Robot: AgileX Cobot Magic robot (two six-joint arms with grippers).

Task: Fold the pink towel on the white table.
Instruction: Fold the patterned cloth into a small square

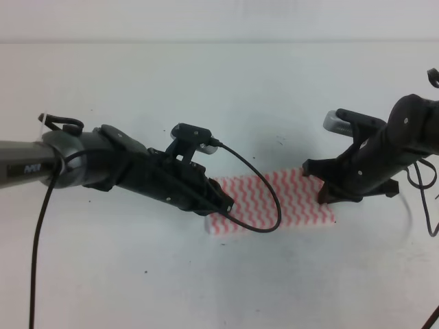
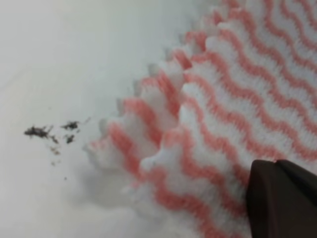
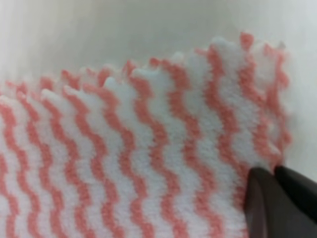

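Observation:
The pink towel (image 1: 291, 200) lies on the white table (image 1: 206, 89) as a flat strip with pink-and-white zigzag stripes. My left gripper (image 1: 226, 204) is down on its left end and my right gripper (image 1: 329, 195) on its right end. In the left wrist view two stacked towel (image 2: 237, 99) layers with offset scalloped edges show, and the dark fingers (image 2: 282, 198) sit pressed together on the cloth. The right wrist view shows the towel (image 3: 148, 148) corner running into the closed fingers (image 3: 282, 203). Both grippers look shut on the cloth.
A black cable (image 1: 271, 205) from the left wrist camera loops over the towel's left half. Dark specks (image 2: 49, 133) mark the table left of the towel. White surface (image 1: 219, 288) spreads on all sides.

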